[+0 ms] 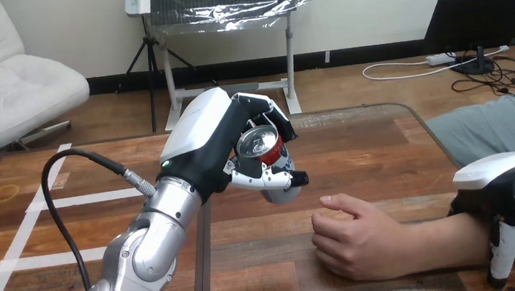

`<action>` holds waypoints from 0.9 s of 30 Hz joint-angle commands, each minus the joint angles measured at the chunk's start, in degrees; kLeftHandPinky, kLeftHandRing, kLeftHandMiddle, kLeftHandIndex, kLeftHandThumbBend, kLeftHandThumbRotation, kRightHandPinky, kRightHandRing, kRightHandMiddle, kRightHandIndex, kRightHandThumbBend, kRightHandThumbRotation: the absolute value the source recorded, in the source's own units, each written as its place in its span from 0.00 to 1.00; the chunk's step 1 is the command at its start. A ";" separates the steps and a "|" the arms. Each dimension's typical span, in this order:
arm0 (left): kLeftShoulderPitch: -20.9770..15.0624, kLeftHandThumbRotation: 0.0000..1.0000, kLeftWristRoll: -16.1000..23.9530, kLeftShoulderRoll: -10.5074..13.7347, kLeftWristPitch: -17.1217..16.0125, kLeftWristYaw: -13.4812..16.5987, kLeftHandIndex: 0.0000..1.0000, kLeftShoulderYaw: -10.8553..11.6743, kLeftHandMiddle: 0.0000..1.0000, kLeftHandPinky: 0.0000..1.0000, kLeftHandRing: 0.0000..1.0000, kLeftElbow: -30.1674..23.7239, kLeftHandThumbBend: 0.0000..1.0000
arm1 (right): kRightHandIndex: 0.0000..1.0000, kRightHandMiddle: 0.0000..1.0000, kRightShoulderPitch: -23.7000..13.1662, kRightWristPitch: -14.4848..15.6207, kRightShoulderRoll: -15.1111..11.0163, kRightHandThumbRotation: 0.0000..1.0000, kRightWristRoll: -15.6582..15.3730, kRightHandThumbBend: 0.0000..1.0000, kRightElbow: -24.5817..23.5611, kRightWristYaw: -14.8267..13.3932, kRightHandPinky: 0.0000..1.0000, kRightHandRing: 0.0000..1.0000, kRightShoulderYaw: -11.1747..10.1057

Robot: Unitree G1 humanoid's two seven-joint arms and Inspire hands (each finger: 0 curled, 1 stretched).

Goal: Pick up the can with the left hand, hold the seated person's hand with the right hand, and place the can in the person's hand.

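The can (pixel 270 153) is up off the table (pixel 370 141) in the head view, clamped in the left hand (pixel 215 146). Fingers wrap its far side and the thumb crosses its near side. It is tilted, its tabbed top toward the camera and its base pointing down toward the person's hand (pixel 355 242). It looks like a thin metal drink can: light if empty, sloshing if full, smooth-sided and apt to slip or dent under a hard squeeze. So a grip round the middle of the wall, as here, seems the right one. The person's hand rests on the table just below and to the right of the can, loosely curled with its palm not yet turned up. The right hand (pixel 487 195) sits over the person's forearm (pixel 430 237) near the table's right edge, one finger curled down the near side, but it is still open and does not yet clasp it. Between can and hand there is open air with nothing in the way. The table's middle and left are bare, leaving room to lower and level the can.
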 commanded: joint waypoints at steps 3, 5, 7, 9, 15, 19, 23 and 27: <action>-3.12 0.00 -0.36 0.05 0.40 0.59 0.47 2.40 0.45 0.32 0.38 -2.50 0.63 | 0.83 0.85 -3.09 0.95 2.16 0.22 -0.53 0.75 0.22 1.07 0.78 0.82 1.45; -3.18 0.00 -0.38 0.06 0.50 0.53 0.47 2.41 0.45 0.32 0.38 -2.43 0.63 | 0.82 0.84 -2.80 1.44 2.45 0.21 -0.33 0.75 0.14 1.19 0.76 0.81 1.36; -3.24 0.00 -0.36 0.07 0.54 0.52 0.47 2.40 0.45 0.32 0.38 -2.39 0.63 | 0.81 0.83 -2.53 1.87 2.67 0.20 -0.13 0.75 0.04 1.21 0.72 0.78 1.20; -3.31 0.00 -0.29 0.13 0.54 0.54 0.47 2.37 0.45 0.33 0.38 -2.29 0.63 | 0.81 0.82 -2.06 2.18 2.84 0.19 0.34 0.75 -0.24 1.17 0.71 0.77 0.94; -3.48 0.00 -0.35 0.11 0.52 0.64 0.47 2.36 0.45 0.33 0.38 -1.94 0.64 | 0.79 0.80 -0.99 2.55 2.85 0.17 1.08 0.74 -1.29 1.17 0.66 0.74 0.71; -3.65 0.00 -0.23 0.15 0.25 0.89 0.47 2.31 0.45 0.33 0.38 -1.55 0.64 | 0.77 0.79 -0.09 2.12 2.59 0.17 1.79 0.75 -2.38 0.70 0.64 0.73 0.42; -3.80 0.00 -0.17 0.13 0.41 0.90 0.47 2.29 0.45 0.33 0.38 -1.30 0.64 | 0.76 0.77 0.73 1.84 2.30 0.17 2.30 0.74 -3.70 0.80 0.62 0.72 0.34; -3.87 0.00 -0.28 0.05 0.72 0.72 0.47 2.30 0.45 0.33 0.38 -1.23 0.64 | 0.75 0.76 1.45 2.25 2.32 0.17 2.88 0.73 -4.86 1.08 0.62 0.71 0.12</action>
